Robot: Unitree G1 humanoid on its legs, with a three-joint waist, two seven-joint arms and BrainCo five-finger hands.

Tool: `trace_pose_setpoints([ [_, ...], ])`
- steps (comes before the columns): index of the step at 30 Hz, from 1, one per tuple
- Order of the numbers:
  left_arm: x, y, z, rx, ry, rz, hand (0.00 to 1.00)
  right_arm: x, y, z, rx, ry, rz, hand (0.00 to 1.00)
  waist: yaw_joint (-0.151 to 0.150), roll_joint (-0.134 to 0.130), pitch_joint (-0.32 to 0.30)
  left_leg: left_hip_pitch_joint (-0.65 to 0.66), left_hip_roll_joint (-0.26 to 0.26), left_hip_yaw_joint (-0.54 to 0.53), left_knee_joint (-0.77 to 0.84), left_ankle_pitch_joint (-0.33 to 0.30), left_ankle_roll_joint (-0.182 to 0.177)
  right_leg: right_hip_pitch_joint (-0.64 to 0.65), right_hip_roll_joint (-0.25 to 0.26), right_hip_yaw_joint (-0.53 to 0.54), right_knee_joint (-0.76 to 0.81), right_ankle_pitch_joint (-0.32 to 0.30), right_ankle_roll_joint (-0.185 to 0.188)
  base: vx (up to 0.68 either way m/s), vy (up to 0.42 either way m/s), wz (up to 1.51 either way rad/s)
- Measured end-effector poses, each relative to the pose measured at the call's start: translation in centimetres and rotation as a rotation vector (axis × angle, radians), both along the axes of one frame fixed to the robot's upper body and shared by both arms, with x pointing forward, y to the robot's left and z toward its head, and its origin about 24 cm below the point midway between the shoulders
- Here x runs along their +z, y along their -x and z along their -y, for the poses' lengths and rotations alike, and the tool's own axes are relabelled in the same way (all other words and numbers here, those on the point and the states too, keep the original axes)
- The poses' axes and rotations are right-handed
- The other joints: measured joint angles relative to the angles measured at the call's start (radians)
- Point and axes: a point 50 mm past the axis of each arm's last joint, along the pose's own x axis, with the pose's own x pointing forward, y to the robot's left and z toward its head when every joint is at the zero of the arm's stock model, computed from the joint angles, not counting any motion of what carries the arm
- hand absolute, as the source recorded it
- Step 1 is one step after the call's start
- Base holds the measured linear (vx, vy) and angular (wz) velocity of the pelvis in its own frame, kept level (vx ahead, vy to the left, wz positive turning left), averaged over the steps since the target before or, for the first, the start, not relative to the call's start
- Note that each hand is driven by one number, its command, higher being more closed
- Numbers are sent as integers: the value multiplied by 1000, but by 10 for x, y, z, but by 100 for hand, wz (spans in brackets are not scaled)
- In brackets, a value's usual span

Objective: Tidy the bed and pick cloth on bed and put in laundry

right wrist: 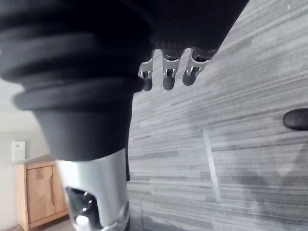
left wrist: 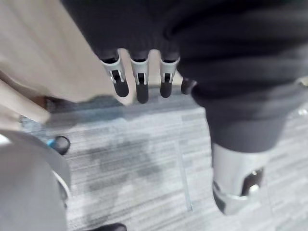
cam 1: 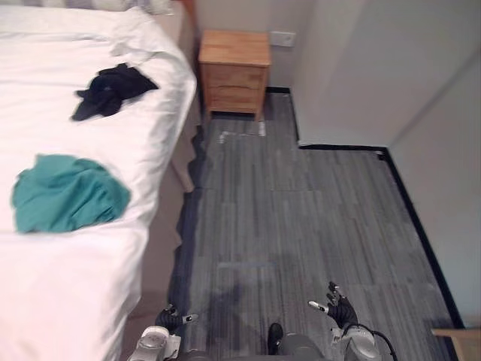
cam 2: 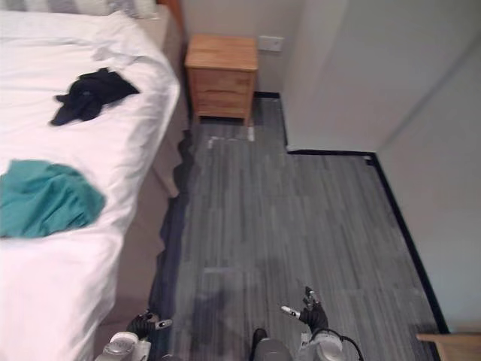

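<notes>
A white bed [cam 1: 90,248] fills the left side of the left eye view. On it lie a crumpled teal cloth [cam 1: 68,193] near the middle and a black cloth [cam 1: 111,90] farther up, below the pillow area. My left hand [cam 1: 171,319] hangs low beside the bed's edge, over the floor, its fingers [left wrist: 139,82] relaxed and holding nothing. Over the grey floor to the right, my right hand [cam 1: 340,307] is likewise low, its fingers [right wrist: 168,72] relaxed and empty. Both hands are far from the cloths.
A wooden nightstand [cam 1: 234,69] stands against the far wall beside the bed's head. Grey plank floor [cam 1: 301,210] stretches between the bed and the white wall [cam 1: 376,75] on the right. A wooden corner [cam 1: 460,342] shows at the lower right.
</notes>
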Motion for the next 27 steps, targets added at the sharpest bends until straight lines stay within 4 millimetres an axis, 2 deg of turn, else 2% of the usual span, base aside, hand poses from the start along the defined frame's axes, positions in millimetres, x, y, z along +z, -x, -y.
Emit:
trace_pose_setpoints([
  [1, -1, 1, 2, 1, 3, -5, 0, -3, 3, -4, 45, -3, -19, 0, 2, 6, -19, 3, 27, 35, -40, 40, -22, 48, 62, 0, -158, 51, -2, 57, -250, -101],
  [2, -2, 3, 5, 1, 6, -8, 0, -5, 6, -6, 83, 2, -36, 0, 3, -1, -22, 12, 35, 53, -40, 64, -34, 90, 88, 3, -263, 88, -6, 78, -232, -99],
  [3, -2, 1, 7, -3, 10, -1, 0, -6, 8, -8, 94, -5, -43, 0, 2, -16, -26, -8, 43, 44, 14, 76, -27, 113, 91, 14, -313, 101, -14, 21, -211, -73],
  [4, -2, 0, 11, -2, 13, 10, 0, -9, 11, -11, 107, -21, -63, 0, 2, -43, -35, -39, 34, 11, 24, 55, -36, 122, 76, 35, -338, 107, -11, -47, -184, -56],
  [5, -2, -3, 20, -1, 31, 31, 0, -12, 20, -5, 107, -20, -107, 0, -4, -27, -46, -41, 8, -66, -115, 106, 0, 123, 85, 38, -355, 131, -10, -67, -147, -50],
  [6, -3, -3, 23, 0, 38, 36, 0, -13, 22, -3, 107, -18, -124, 0, -3, -21, -48, -46, 1, -104, -146, 135, -4, 126, 91, 43, -364, 134, -6, -53, -60, -58],
  [7, -3, -1, 24, 5, 38, 43, 0, -16, 27, -1, 104, -21, -159, 0, 13, -22, -59, -27, -16, -142, -153, 145, -19, 130, 92, 67, -386, 138, 2, 21, -23, -63],
  [9, -6, 7, 27, 22, 39, 26, 0, -22, 38, -3, 104, -42, -207, 0, 15, -15, -69, -20, -44, -175, -150, 145, -18, 146, 79, 98, -434, 161, 24, 15, 3, -51],
  [10, -14, 27, 20, 124, -14, -52, 0, -35, 65, -6, -72, -138, -323, 0, 2, -16, -113, 12, -104, -311, -261, 171, 6, 171, 55, 62, -517, 235, 48, -11, 20, -13],
  [20, -14, 29, 19, 135, -8, -54, 0, -36, 66, -6, -75, -141, -332, 0, 2, -16, -107, 11, -104, -311, -257, 171, 6, 171, 55, 62, -519, 236, 47, 0, 0, 0],
  [27, -15, 35, 10, 305, 64, -63, 0, -40, 78, -1, -170, -207, -395, 0, 1, -11, -74, 10, -87, -301, -260, 169, 2, 169, 62, 55, -524, 228, 44, 3, -2, 1],
])
